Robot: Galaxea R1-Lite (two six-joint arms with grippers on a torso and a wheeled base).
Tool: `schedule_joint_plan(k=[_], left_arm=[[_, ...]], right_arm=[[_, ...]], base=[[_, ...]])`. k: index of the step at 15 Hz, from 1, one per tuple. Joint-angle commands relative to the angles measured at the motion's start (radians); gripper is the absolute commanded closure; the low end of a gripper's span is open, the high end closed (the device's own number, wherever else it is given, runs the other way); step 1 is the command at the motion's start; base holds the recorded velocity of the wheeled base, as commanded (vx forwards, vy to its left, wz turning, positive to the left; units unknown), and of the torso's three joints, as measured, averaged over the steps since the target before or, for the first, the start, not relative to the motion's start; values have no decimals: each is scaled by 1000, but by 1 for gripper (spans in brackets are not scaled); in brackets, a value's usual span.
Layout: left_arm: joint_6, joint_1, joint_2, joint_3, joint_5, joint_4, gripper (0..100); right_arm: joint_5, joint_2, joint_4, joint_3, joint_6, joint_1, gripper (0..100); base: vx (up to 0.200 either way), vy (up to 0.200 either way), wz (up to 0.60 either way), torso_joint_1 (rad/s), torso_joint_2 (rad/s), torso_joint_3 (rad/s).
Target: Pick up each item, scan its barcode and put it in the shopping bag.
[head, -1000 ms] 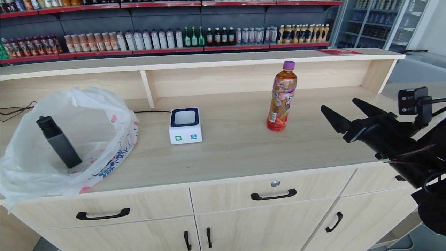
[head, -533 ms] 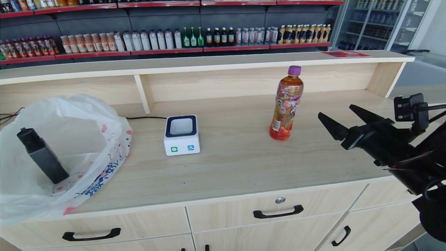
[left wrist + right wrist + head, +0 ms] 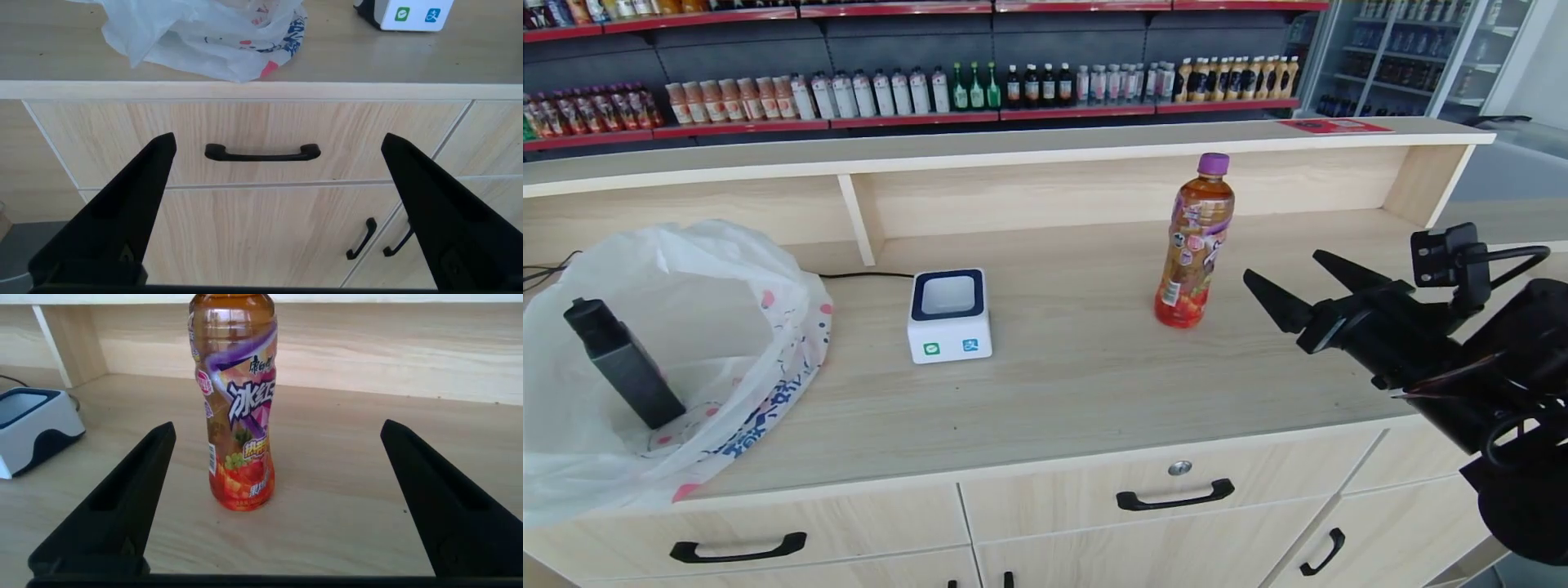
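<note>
From the head view, the bottle [image 3: 1194, 241] stood upright on the tabletop [image 3: 1054, 384], right of the middle and nearer the back edge than the front. It had an orange drink inside and a purple cap. The right end effector [image 3: 1281, 265] hung just to the right of it with its fingers spread wide and nothing between them, tips aimed at the bottle but not touching it. The scanner [image 3: 950, 316], a white box with a dark-rimmed top, sat about midway along the tabletop with a cable [image 3: 866, 275] trailing off behind it. The bag [image 3: 686, 343] lay open at the left end near the front edge, and a dark flask [image 3: 621, 363] leaned inside it.

In the left wrist view, the left end effector [image 3: 278, 143] was out past the front edge of the tabletop, wide open and empty, facing a drawer handle [image 3: 261, 152]. The bag [image 3: 212, 37] and scanner [image 3: 404, 15] sat on the tabletop.

In the right wrist view, the right end effector [image 3: 278, 429] was open and empty, and the bottle [image 3: 237, 416] stood upright beyond its fingers, nearer one of them. The scanner [image 3: 33, 425] sat off to the side.
</note>
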Motion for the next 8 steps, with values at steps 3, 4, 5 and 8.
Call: schedule_joint_plan(k=[3, 4, 5, 8], left_arm=[[1, 0, 1, 0, 0, -1, 0], [0, 0, 1, 0, 0, -1, 0], [0, 0, 1, 0, 0, -1, 0], [0, 0, 1, 0, 0, -4, 0]], right_arm=[[0, 108, -1, -81, 3, 50, 0], [0, 125, -1, -93, 5, 49, 0], [2, 132, -1, -99, 6, 49, 0], [3, 135, -1, -99, 3, 64, 0]], base=[[0, 0, 0, 0, 0, 0], [0, 0, 0, 0, 0, 0], [0, 0, 0, 0, 0, 0], [0, 0, 0, 0, 0, 0]])
